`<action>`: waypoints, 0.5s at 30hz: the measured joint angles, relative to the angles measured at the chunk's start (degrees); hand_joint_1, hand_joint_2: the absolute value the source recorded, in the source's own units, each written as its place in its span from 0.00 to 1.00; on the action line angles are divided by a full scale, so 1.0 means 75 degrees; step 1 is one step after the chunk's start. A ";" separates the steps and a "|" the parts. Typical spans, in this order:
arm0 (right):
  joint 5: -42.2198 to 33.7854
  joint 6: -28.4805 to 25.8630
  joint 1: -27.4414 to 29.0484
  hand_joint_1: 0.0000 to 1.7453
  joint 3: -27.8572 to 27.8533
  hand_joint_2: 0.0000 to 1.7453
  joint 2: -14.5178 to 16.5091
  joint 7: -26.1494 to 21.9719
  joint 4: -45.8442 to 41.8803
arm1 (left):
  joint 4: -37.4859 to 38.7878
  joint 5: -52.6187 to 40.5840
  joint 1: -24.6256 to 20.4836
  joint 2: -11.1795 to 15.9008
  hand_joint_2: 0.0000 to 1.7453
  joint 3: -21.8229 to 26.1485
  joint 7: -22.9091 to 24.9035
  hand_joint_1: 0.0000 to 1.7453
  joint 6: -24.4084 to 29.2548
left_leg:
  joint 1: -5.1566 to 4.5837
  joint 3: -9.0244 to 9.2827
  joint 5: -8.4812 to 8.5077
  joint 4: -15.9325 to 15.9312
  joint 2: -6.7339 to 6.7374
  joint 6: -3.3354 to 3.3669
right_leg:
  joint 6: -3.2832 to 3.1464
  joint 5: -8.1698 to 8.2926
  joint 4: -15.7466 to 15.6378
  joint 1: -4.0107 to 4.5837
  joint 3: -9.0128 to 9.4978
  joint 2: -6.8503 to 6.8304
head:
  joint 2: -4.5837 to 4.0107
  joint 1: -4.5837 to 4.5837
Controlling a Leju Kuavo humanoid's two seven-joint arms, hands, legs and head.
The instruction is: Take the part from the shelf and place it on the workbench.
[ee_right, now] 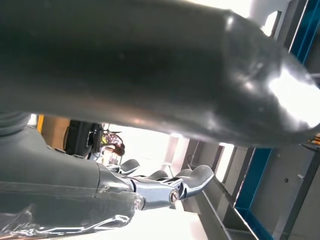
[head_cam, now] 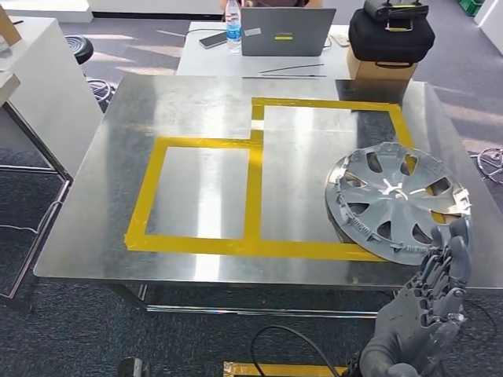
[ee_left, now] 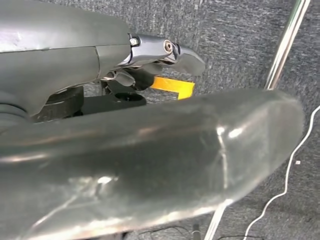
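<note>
On the steel surface [head_cam: 89, 236] lies the grey wheel cover [head_cam: 394, 200] — right hand [head_cam: 436, 294] just beside it, fingers apart, holding nothing; left hand [ee_left: 124, 55] likewise holds nothing.

Yellow tape [head_cam: 254, 188] marks two adjoining rectangles on the steel top, and another strip of yellow tape [head_cam: 279, 369] lies on the dark carpet [head_cam: 71, 330] below, beside a looping black cable [head_cam: 284, 336]. Behind stands a white desk [head_cam: 196, 59] with a grey laptop [head_cam: 287, 31], a water bottle [head_cam: 233, 25] and a phone [head_cam: 213, 39] just beside it. To the right a black bag [head_cam: 390, 33] sits on a cardboard box [head_cam: 380, 69], and a black stool [head_cam: 80, 49] stands at the far left
</note>
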 joint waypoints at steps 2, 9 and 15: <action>0.0003 -0.0001 0.0000 0.00 0.0005 0.00 0.0000 0.0001 0.0004 | 0.0000 -0.0001 0.0000 0.0004 0.00 0.0002 0.0001 0.00 -0.0001 | -0.0030 0.0000 -0.0012 0.0010 -0.0005 -0.0075 | -0.0052 0.0136 -0.0546 0.0008 0.0268 0.0020 | 0.0000 -0.0005; 0.0007 0.0001 0.0002 0.00 0.0018 0.00 0.0000 0.0008 0.0012 | 0.0000 -0.0058 -0.0008 0.0014 0.00 0.0004 0.0022 0.00 -0.0019 | -0.0006 -0.0642 -0.0785 0.1333 0.0017 -0.0324 | -0.0325 0.0183 -0.0610 -0.0009 0.0245 0.0008 | 0.0000 -0.0074; 0.0004 0.0001 0.0003 0.00 0.0026 0.00 0.0000 0.0011 0.0027 | 0.0000 -0.0066 -0.0003 0.0023 0.00 0.0004 0.0049 0.00 -0.0014 | -0.0004 -0.0502 -0.0208 0.1008 0.0020 -0.0290 | -0.0302 0.0186 -0.0598 0.0013 0.0246 0.0017 | 0.0000 -0.0088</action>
